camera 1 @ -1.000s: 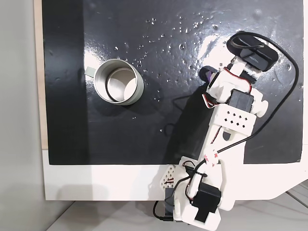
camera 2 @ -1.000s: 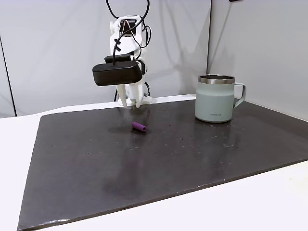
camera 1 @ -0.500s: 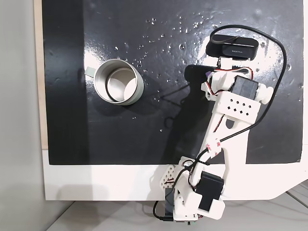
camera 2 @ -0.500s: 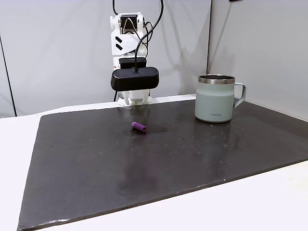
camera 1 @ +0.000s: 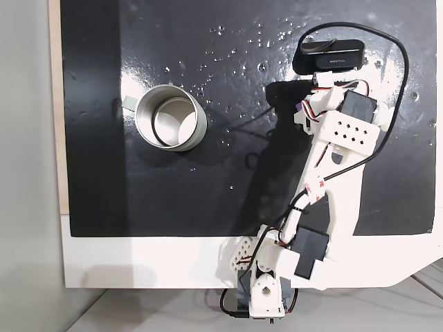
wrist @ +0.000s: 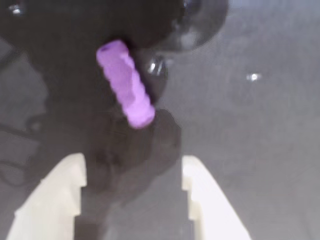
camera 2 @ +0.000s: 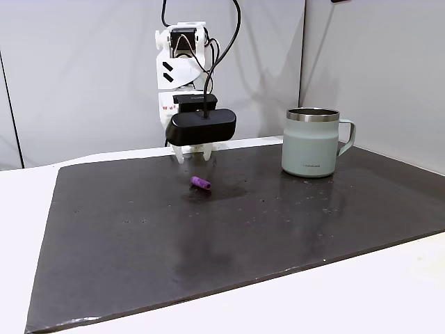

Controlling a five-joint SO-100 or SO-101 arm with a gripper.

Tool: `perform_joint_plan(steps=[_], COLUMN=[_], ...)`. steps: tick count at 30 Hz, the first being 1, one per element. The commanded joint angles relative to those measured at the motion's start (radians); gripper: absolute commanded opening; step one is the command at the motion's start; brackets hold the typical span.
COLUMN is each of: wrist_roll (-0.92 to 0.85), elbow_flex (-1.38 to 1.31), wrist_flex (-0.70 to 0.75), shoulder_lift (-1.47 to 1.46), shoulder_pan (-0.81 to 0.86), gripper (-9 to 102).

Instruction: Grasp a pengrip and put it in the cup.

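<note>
The purple pengrip [camera 2: 201,183] lies on its side on the dark mat, well left of the cup [camera 2: 313,142] in the side-on fixed view. From above, the cup [camera 1: 171,117] is a round silver rim with a small tab on its left. My gripper [camera 2: 193,154] hangs just behind and above the pengrip, its white fingers spread under the black webcam [camera 2: 201,127]. In the wrist view the pengrip [wrist: 125,84] lies slanted just beyond the gripper [wrist: 132,162], which is open, with both fingertips [wrist: 67,167] short of it and nothing between them.
The black mat [camera 1: 208,194] covers most of the white table [camera 1: 138,263]. The white arm [camera 1: 339,180] reaches up from its base at the table's near edge in the top-down view. A black cable [camera 1: 398,83] loops off the webcam [camera 1: 329,55]. Grey walls stand behind.
The wrist has turned, almost in place. The gripper now sits just behind the pengrip. Pengrip and cup have not moved.
</note>
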Motion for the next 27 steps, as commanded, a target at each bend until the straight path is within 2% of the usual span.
perform_joint_plan(steps=[1,6,19,22,25,27], wrist_roll=[-0.011,0.0,-0.002,-0.003,-0.003,-0.003], elbow_flex=[-0.063,-0.048,0.198,0.252,0.295,0.322], wrist_flex=[-0.08,-0.117,-0.314,-0.362,-0.393,-0.42], shoulder_lift=[-0.04,-0.097,-0.067,-0.052,-0.038,-0.025], shoulder_pan=[-0.008,-0.029,-0.037,-0.032,-0.026,-0.02], gripper=[25,26,24,20,4,1])
